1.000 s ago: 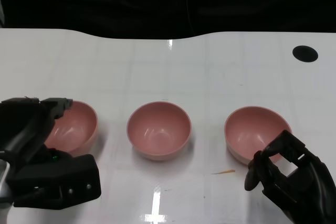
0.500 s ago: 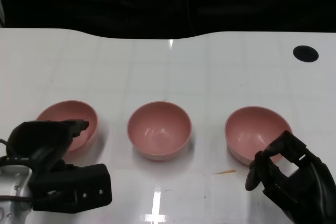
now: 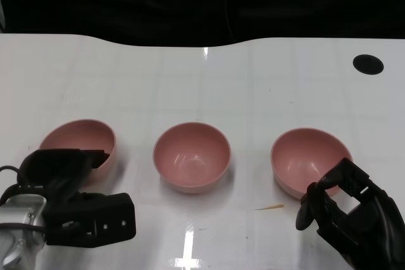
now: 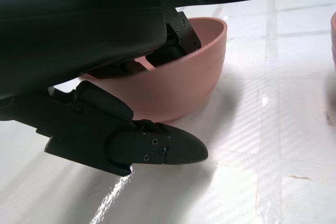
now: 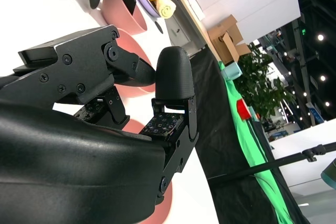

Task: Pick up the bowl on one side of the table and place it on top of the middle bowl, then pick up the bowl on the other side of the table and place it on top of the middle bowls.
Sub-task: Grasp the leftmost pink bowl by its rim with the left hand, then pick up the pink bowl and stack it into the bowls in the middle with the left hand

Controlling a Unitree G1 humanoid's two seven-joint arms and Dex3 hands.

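Three pink bowls stand in a row on the white table (image 3: 202,86): the left bowl (image 3: 74,142), the middle bowl (image 3: 191,155) and the right bowl (image 3: 309,156). My left hand (image 3: 69,203) is at the left bowl's near rim. In the left wrist view its fingers (image 4: 176,38) reach over the rim into the left bowl (image 4: 178,85), while the thumb (image 4: 157,148) lies outside the wall, a gap away. My right hand (image 3: 354,213) hovers just in front of the right bowl, fingers arched and closed, holding nothing.
A black round spot (image 3: 367,64) marks the table at the far right. A thin orange sliver (image 3: 270,207) lies in front of the right bowl. The table's far edge meets darkness. The right wrist view shows boxes (image 5: 226,35) and green cloth (image 5: 247,145) beyond the table.
My left hand has come down and toward me, from over the left bowl to its near rim, fingers now hooked inside. The left bowl has shifted slightly left. The right hand has stayed put.
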